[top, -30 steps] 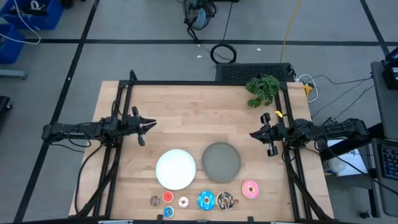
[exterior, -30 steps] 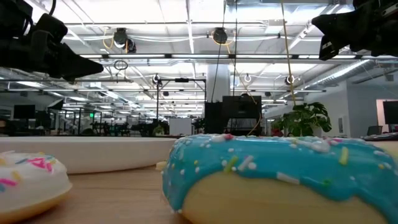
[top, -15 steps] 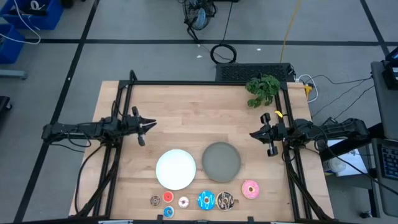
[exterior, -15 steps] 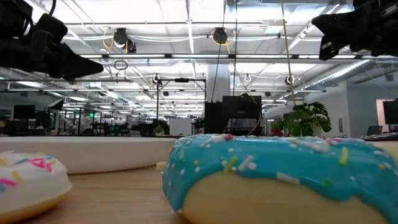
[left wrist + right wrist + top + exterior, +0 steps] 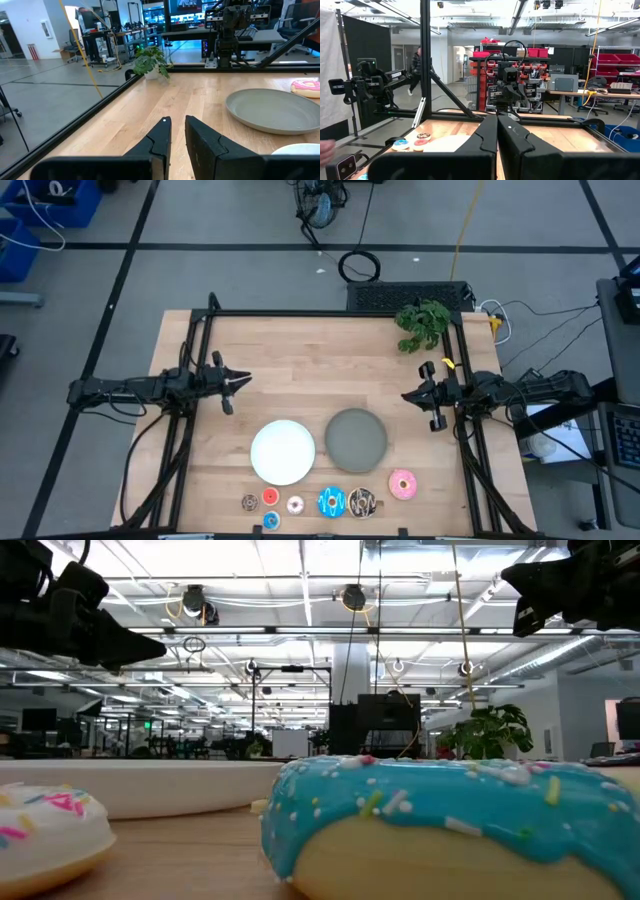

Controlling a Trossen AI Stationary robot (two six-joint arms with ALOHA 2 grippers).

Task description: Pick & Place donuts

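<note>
A small green plant (image 5: 423,325) stood at the far right corner of the wooden table (image 5: 300,350), beside the black frame rail (image 5: 330,313) that ran along the table's far edge. Nothing lay between either arm and the plates.

The round white plate (image 5: 283,451) and the round grey plate (image 5: 356,440) sat side by side near the middle of the table's near half, just apart, and both held nothing.

All the donuts lay in a loose row on the bare wood along the near edge, in front of the plates. The pink donut (image 5: 403,484) was farthest right, a little apart from the rest. The brown sprinkled donut (image 5: 362,502) and the bright blue donut (image 5: 331,501) lay just beside each other below the grey plate. Left of them came the tiny whitish-pink donut (image 5: 295,504), the tiny red donut (image 5: 270,497), the tiny brown donut (image 5: 249,502) and, nearest the edge, the tiny blue donut (image 5: 271,521).

The left gripper (image 5: 243,381) hung over the table's left side, well away from the donuts, its fingers a narrow slit apart with nothing between them. The right gripper (image 5: 407,396) hung over the right side, its fingers pressed together and empty
</note>
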